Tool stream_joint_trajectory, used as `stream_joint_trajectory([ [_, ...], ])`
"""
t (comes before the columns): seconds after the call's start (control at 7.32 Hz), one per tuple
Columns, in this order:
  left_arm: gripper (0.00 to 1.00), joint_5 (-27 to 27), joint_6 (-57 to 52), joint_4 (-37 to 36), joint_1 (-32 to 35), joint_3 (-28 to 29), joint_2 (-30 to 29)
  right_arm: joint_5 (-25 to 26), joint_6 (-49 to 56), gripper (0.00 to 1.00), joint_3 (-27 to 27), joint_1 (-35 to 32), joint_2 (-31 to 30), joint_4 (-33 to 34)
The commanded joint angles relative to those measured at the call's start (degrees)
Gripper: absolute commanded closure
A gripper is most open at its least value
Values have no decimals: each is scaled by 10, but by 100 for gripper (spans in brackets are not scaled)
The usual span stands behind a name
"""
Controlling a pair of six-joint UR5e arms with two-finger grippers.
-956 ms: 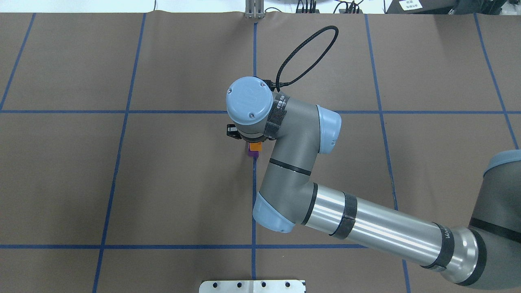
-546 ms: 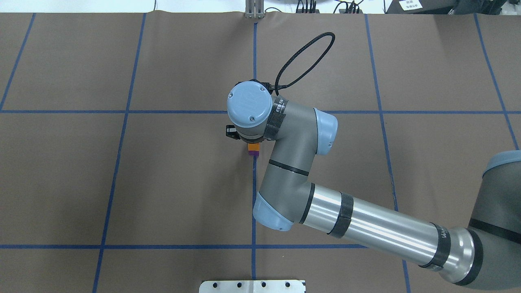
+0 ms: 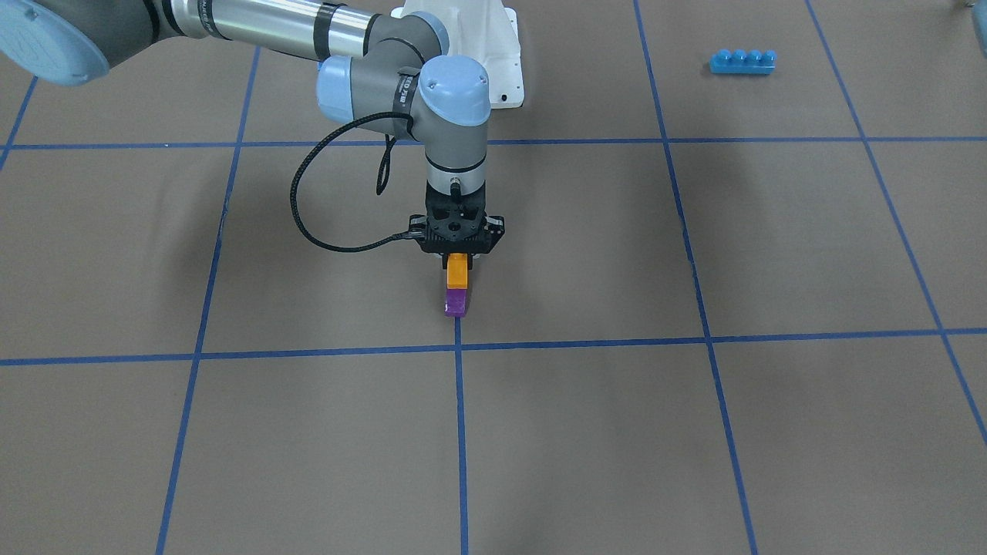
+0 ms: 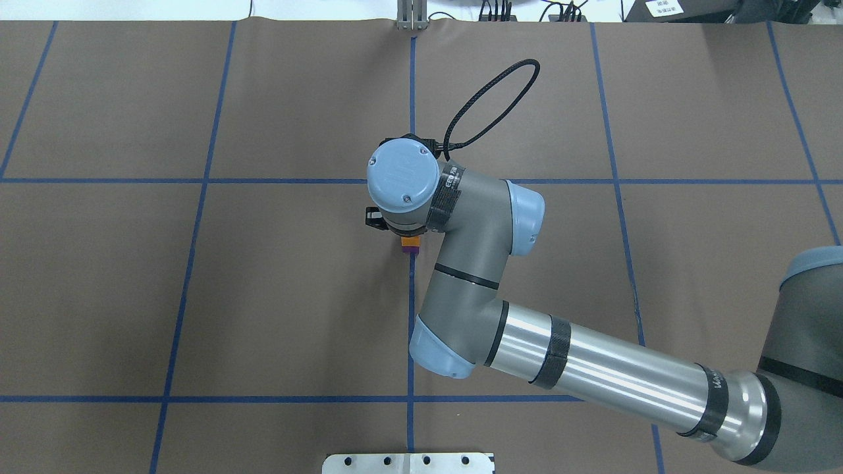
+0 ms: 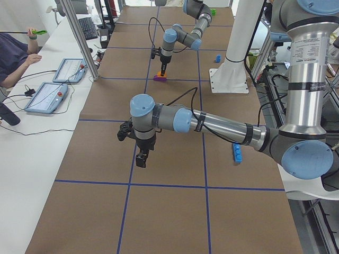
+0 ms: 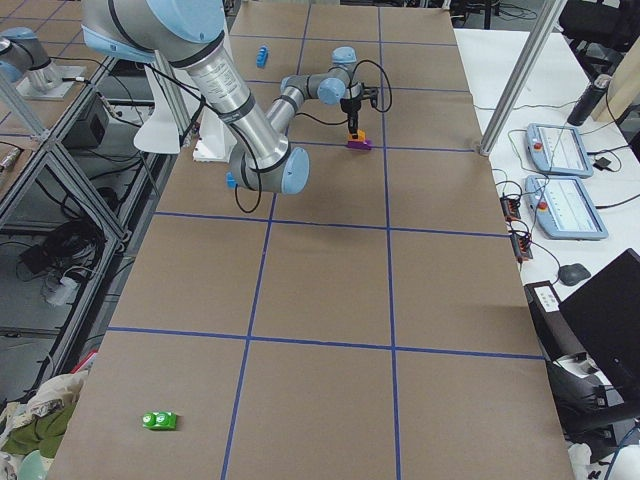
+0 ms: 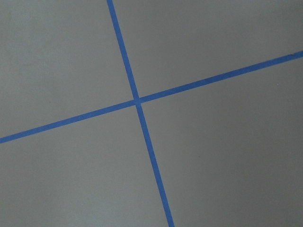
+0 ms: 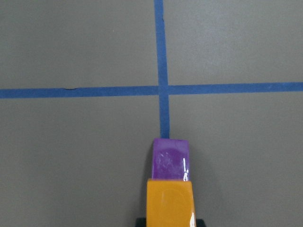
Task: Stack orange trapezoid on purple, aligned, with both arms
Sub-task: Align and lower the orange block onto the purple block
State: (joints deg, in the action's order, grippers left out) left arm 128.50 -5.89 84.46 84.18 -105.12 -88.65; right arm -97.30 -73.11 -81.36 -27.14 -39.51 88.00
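Observation:
The orange trapezoid (image 3: 457, 271) sits directly on top of the purple block (image 3: 456, 302), which stands on the brown mat just behind a blue tape crossing. My right gripper (image 3: 458, 264) points straight down and is shut on the orange trapezoid. In the right wrist view the orange trapezoid (image 8: 170, 201) lies in line with the purple block (image 8: 170, 158) beyond it. In the overhead view only slivers of orange (image 4: 409, 241) and purple (image 4: 410, 249) show under the wrist. My left gripper (image 5: 142, 159) hangs over another tape crossing, far from the blocks; it is wide open.
A long blue four-stud brick (image 3: 742, 61) lies on the mat near the white base pedestal (image 3: 505, 46). A small blue block (image 6: 262, 52) lies further back. A green piece (image 6: 159, 421) lies at the far end. Operator tablets (image 6: 560, 150) sit beside the table.
My right gripper has come down with the orange trapezoid onto the purple block. Less of the purple block shows under the wrist in the overhead view.

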Motion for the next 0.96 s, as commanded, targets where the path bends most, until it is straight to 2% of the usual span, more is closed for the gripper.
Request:
stream_joint_trajectory([
  [0.0, 0, 0, 0, 0, 0, 0, 0, 0, -1, 100, 1, 2, -2, -1],
  [0.27, 0, 0, 0, 0, 0, 0, 0, -1, 3, 100, 2, 4, -5, -1],
  [0.41, 0, 0, 0, 0, 0, 0, 0, 0, 4, 48, 8, 7, -4, -1],
  [0.55, 0, 0, 0, 0, 0, 0, 1, 18, 5, 1, 10, 15, -5, -2],
  [0.82, 0, 1, 0, 0, 0, -2, 1, 26, 7, 0, 12, 17, -3, -2],
])
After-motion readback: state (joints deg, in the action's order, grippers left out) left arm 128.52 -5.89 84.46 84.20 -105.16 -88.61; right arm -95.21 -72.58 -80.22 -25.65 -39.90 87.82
